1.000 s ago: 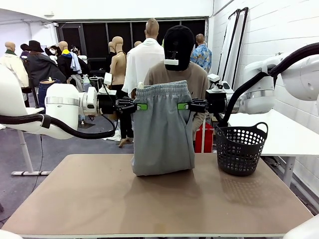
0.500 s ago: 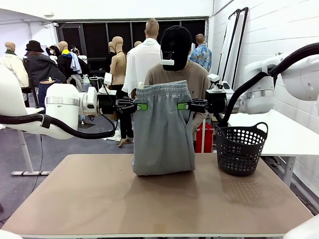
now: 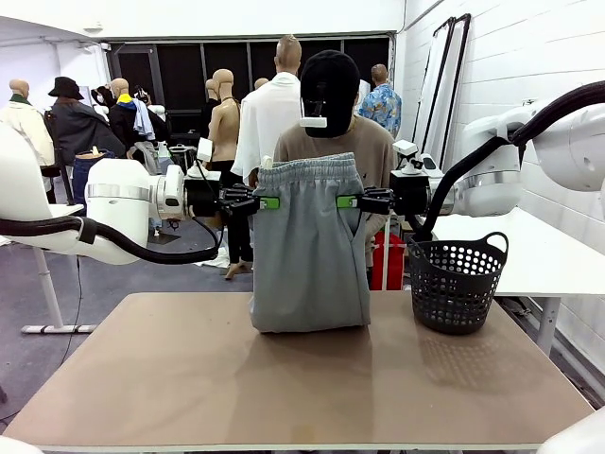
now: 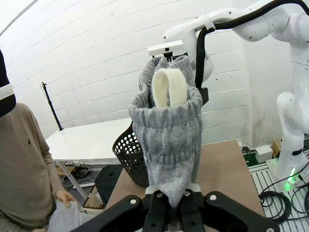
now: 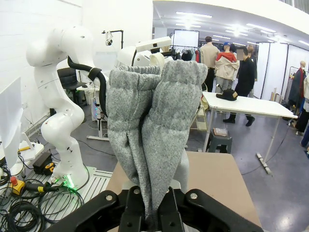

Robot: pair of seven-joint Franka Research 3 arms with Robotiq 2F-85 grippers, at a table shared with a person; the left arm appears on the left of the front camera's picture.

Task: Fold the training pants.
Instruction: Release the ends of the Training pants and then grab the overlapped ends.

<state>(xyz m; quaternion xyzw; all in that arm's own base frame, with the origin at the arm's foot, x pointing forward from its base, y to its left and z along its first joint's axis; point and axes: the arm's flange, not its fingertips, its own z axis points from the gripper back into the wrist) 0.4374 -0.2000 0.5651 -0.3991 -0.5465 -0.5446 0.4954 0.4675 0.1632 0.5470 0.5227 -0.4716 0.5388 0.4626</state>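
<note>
The light grey training pants hang upright over the far half of the table, waistband on top, lower end held up from behind. My left gripper is shut on the waistband's left edge and my right gripper is shut on its right edge, both at the same height. In the left wrist view the gathered waistband is pinched between the fingers, and in the right wrist view the bunched grey fabric rises from the shut jaws. A person in a beige top stands right behind the pants.
A black mesh basket stands on the table's far right, close to my right arm. The brown tabletop stretches toward me in front of the pants. A white table sits beyond the right edge.
</note>
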